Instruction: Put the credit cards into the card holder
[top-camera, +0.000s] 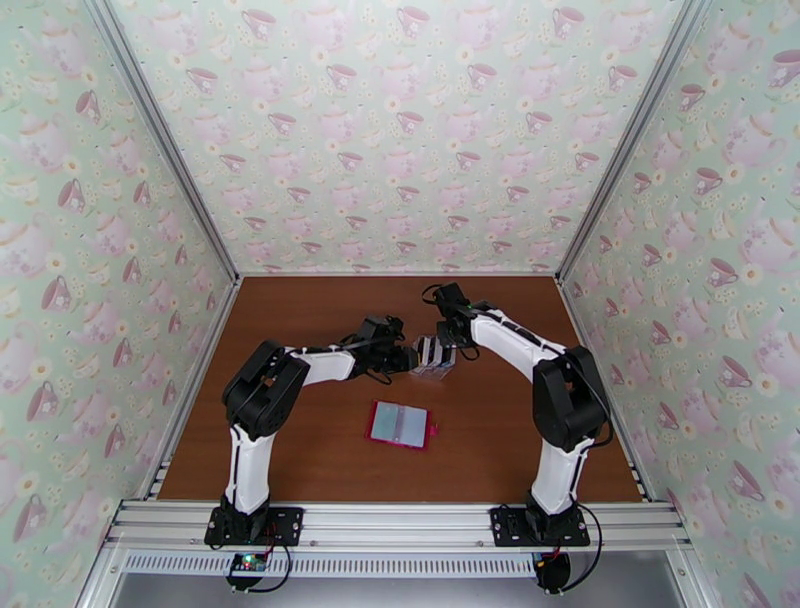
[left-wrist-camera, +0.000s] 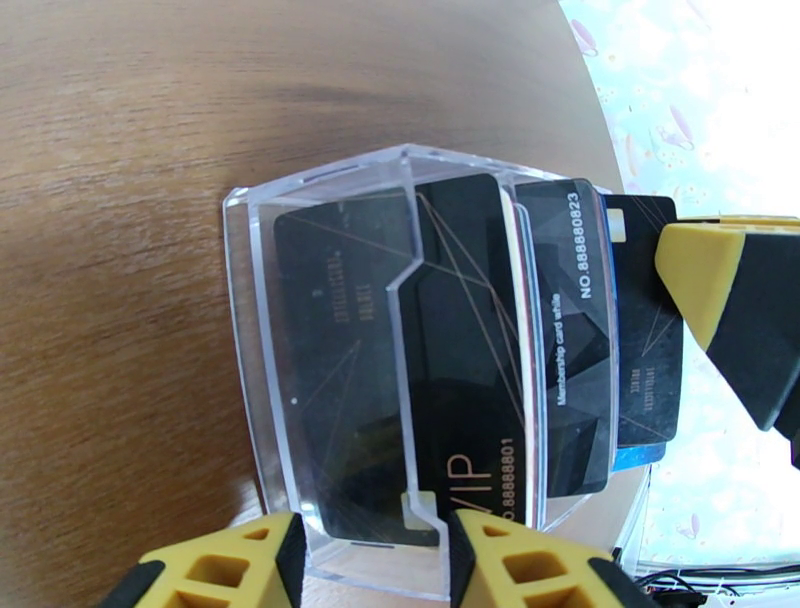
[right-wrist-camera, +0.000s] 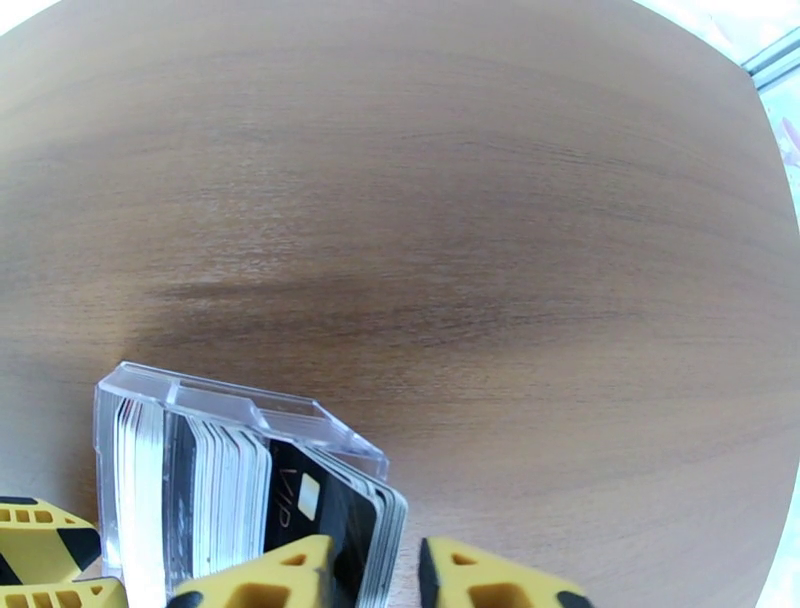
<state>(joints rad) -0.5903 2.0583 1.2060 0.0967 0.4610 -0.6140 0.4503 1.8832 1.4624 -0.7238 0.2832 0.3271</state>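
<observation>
On the table (top-camera: 330, 320), the open wallet (top-camera: 400, 424) lies on the near side of the clear rack (left-wrist-camera: 330, 200), which the left gripper (left-wrist-camera: 370, 560) clamps at one end while the right gripper (right-wrist-camera: 375, 548), jaws narrow, straddles the endmost upright cards (right-wrist-camera: 345, 510), possibly not yet pinching them.

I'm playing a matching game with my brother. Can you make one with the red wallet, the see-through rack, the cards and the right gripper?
1 card holder
2 clear rack
3 credit cards
4 right gripper

A standing up, see-through
B lying open and flat on the table
C packed upright in the rack
D jaws on either side of the end cards

Pairs: 1-B, 2-A, 3-C, 4-D
</observation>
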